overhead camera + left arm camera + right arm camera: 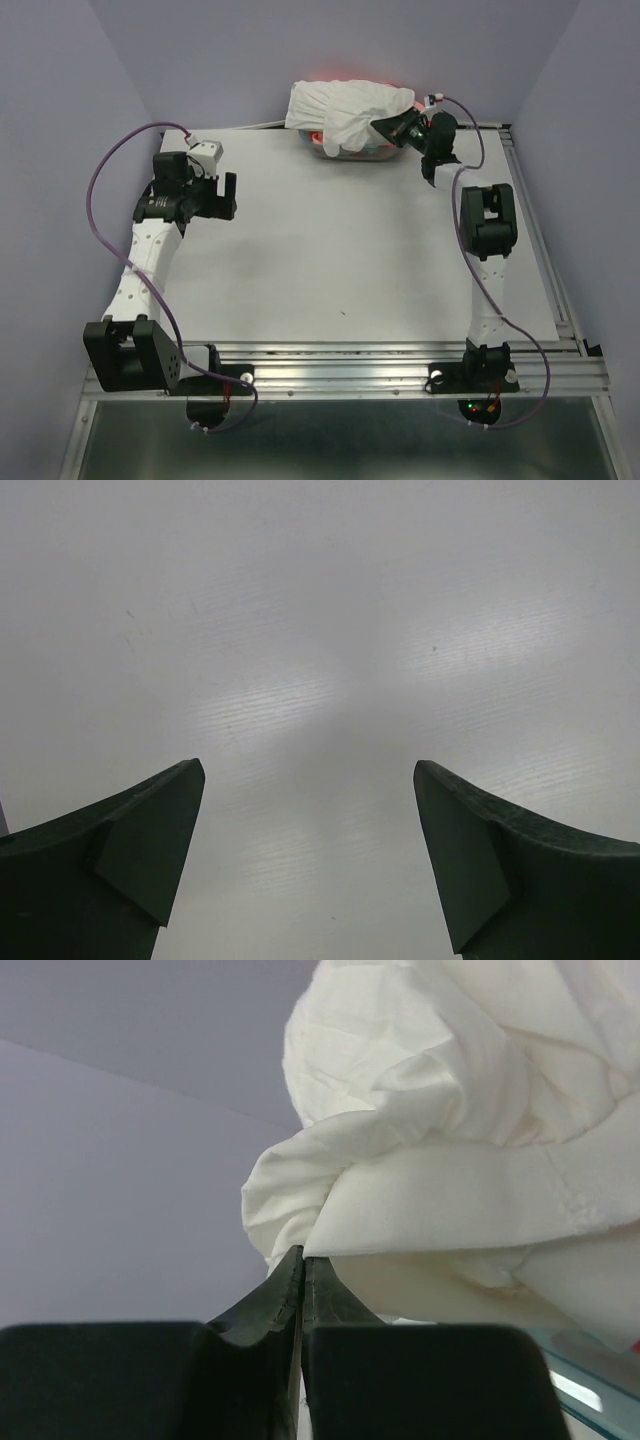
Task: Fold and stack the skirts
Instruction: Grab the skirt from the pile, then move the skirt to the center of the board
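The right fingers (265, 1305) are pressed together on a fold of the white skirt (345, 108), which is heaped over the tub (350, 153). The pink skirt (318, 136) shows inside the tub beneath it. The left fingers (150, 850) stand wide apart above the table (330, 250), well left of the tub.

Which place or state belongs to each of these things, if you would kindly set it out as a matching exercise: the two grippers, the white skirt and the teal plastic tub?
Things:
1. left gripper
2. right gripper
3. white skirt
4. teal plastic tub

Places and states:
A. heaped on top of the tub
B. open above the bare table
C. at the table's far edge, under the cloth
D. shut on a fold of white cloth

Pairs: 1-B, 2-D, 3-A, 4-C
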You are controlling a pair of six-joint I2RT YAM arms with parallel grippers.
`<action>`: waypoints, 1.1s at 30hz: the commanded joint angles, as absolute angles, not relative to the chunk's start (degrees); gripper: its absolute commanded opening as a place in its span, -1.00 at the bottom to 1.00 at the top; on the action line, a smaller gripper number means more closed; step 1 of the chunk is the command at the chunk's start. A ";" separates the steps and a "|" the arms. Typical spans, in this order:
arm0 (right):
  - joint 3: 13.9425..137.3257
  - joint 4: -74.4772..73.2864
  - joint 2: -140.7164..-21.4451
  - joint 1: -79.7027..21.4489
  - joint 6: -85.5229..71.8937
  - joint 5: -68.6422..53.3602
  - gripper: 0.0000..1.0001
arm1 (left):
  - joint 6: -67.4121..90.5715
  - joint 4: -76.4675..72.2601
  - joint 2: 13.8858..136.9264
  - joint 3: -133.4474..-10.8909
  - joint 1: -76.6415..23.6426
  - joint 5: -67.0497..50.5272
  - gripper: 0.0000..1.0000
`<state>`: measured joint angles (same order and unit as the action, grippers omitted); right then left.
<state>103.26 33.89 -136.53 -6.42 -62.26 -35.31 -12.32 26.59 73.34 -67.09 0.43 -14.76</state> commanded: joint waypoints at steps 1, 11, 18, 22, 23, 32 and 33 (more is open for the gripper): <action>109.86 41.39 -133.86 -6.77 -63.90 -38.49 -0.99 | -12.30 26.72 72.69 -66.97 0.35 -14.50 0.97; 126.02 43.33 -122.97 -6.77 -62.84 -52.10 -0.99 | -11.34 27.69 71.81 -68.64 1.66 -13.53 0.97; 133.50 43.42 -117.96 -6.77 -63.72 -58.08 -0.99 | -11.69 28.65 70.40 -70.31 7.73 -20.56 0.97; 132.98 40.54 -113.83 -6.77 -61.00 -59.23 -0.99 | -11.78 29.27 69.70 -73.03 9.75 -22.85 0.97; 129.59 40.00 -112.69 -6.77 -59.60 -60.20 -0.99 | -11.78 29.35 69.52 -73.99 10.02 -23.72 0.97; 93.54 20.25 -95.47 -15.54 -29.44 -61.98 -0.99 | -21.15 31.37 64.87 -72.96 10.02 -32.42 0.93; 91.08 16.82 -94.75 -17.21 -25.61 -60.92 -0.99 | -22.23 31.46 64.34 -72.34 10.02 -33.13 0.92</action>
